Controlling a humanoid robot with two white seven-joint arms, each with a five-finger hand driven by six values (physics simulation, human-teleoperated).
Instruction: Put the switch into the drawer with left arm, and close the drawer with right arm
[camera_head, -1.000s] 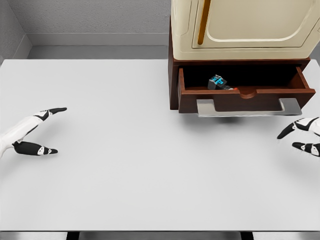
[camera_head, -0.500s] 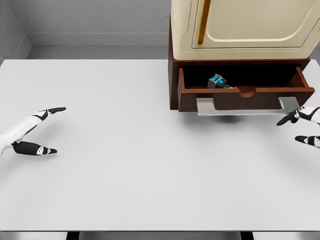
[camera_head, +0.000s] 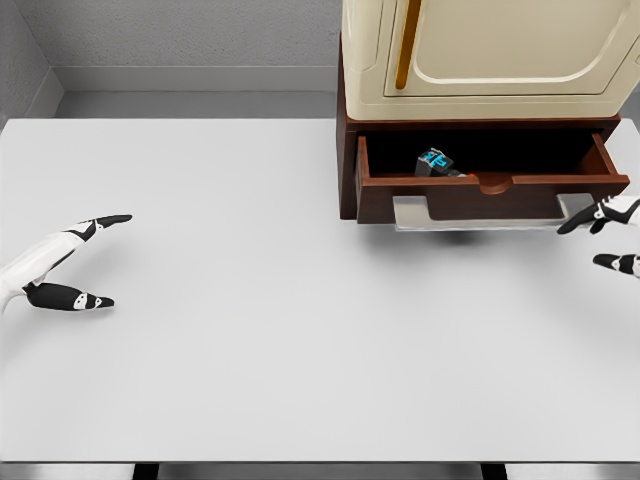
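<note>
The switch (camera_head: 436, 163), small, black and blue, lies inside the open brown drawer (camera_head: 490, 188) at the table's back right. A grey bar handle (camera_head: 485, 213) runs along the drawer's front. At the picture's right edge my right hand (camera_head: 603, 238) has its fingers spread, and its upper fingertip touches the handle's right end. Far off at the left edge my left hand (camera_head: 82, 260) hovers above the table, open and holding nothing.
A cream cabinet (camera_head: 490, 50) with a rounded door stands on the brown drawer unit. The white table (camera_head: 250, 330) stretches bare in front of it. A grey wall rises behind the table.
My right hand has moved up and back toward the drawer handle's right end. The drawer has stayed open. My left hand has stayed put.
</note>
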